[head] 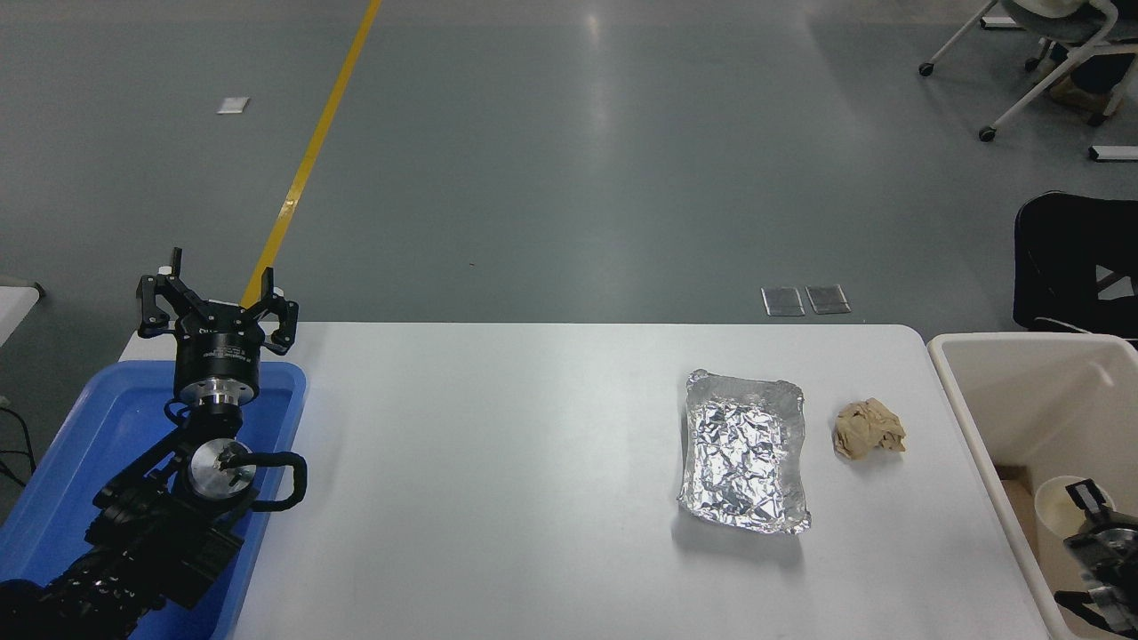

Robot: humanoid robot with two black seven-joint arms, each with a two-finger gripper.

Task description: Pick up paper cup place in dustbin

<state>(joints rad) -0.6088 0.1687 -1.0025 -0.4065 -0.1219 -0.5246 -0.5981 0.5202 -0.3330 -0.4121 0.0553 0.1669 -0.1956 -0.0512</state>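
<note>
Right hand [1098,551] beside tapered paper cup [1058,516]

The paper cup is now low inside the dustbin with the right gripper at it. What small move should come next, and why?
Probably open the right gripper and let go: the paper cup already sits deep inside the dustbin, below its rim.

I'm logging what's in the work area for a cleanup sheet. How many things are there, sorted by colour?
White or off-white: 2, the paper cup and the dustbin
Blue: 1, the plastic tray
Silver: 1, the foil tray
Brown: 1, the crumpled paper ball
Total: 5
</note>
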